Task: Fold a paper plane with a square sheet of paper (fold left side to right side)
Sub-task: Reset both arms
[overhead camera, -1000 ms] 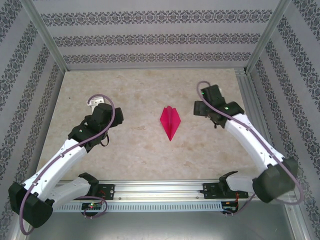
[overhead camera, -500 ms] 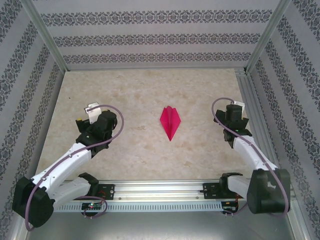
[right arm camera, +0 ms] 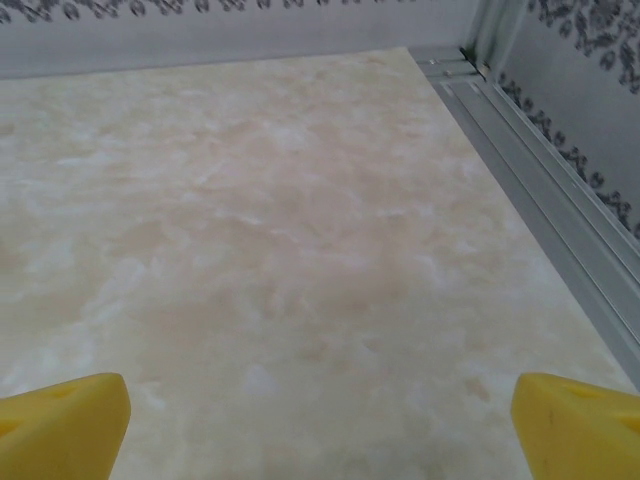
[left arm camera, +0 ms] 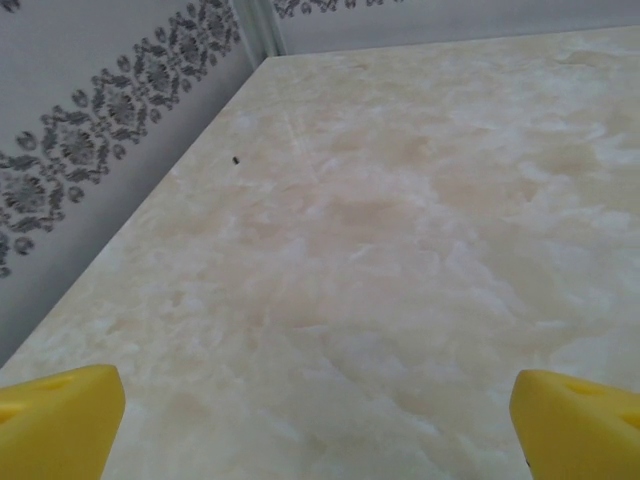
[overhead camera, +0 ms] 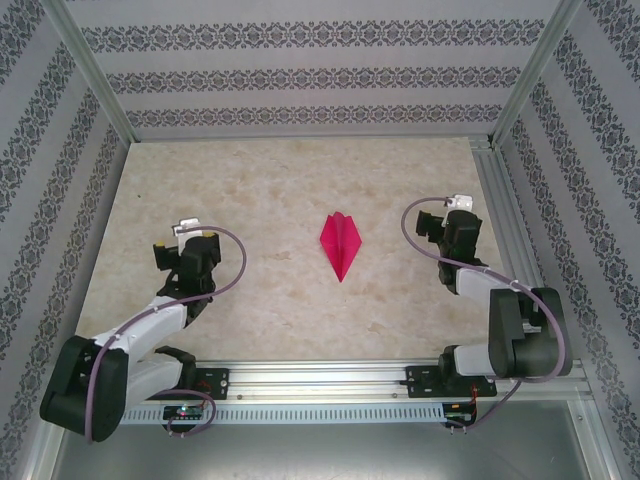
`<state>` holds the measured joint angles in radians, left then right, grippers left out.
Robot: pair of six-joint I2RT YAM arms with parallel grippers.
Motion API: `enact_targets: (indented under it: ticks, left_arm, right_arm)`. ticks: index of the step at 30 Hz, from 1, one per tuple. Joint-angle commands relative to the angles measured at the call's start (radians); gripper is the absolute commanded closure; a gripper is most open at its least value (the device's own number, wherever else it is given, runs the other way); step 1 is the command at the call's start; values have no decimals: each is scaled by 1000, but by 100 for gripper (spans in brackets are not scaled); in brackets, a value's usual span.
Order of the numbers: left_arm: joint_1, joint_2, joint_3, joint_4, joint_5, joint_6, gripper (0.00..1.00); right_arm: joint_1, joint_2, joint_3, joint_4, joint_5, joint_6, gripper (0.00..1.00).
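Two grippers stand wide open and hold nothing. The left gripper (left arm camera: 318,425) is over the left side of the table (overhead camera: 270,180), and the right gripper (right arm camera: 320,420) is over the right side, near the metal rail (right arm camera: 530,150). Their yellow fingertips (left arm camera: 60,420) frame bare table top. Between them, well apart from both, the pink paper plane (overhead camera: 340,245) lies flat, its sharp tip toward the near edge.
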<state>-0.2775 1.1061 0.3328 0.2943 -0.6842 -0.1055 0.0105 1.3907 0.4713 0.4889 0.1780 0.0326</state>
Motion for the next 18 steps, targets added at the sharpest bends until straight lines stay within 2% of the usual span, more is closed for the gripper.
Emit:
enact_targets:
  ticks: [1,2,4,5,8,10,12,16,18]
  left_arm:
    - [42,45,-27,267,162,83,0]
    - [51,70,-32,299,192,92,0]
    - [58,115,-58,414,242,104,0]
    - [62,142,-70,485,273,112,0]
    - [67,205,-60,562,339,153,0]
    - [72,243,-55,603,370,182,0]
    - [83,300,-62,676,387,188,0]
    - [108,472,-49,825,405,179,0]
    - [114,443,-4,689,423,167,0]
  right_arm:
    - [-5,66,-3,208,-72,-46,2]
    - [-7,90,-25,287,-76,-39,2]
    - [-10,67,-36,264,-79,-38,2]
    - [-12,81,-53,312,-90,-40,2]
    - [-14,126,-104,454,-78,-30,2]
    - [-18,106,-81,373,-85,-31,2]
    - [-24,121,-92,421,-87,-24,2]
    - [-26,116,-87,400,-87,-23,2]
    - [-26,114,-87,399,-87,-24,2]
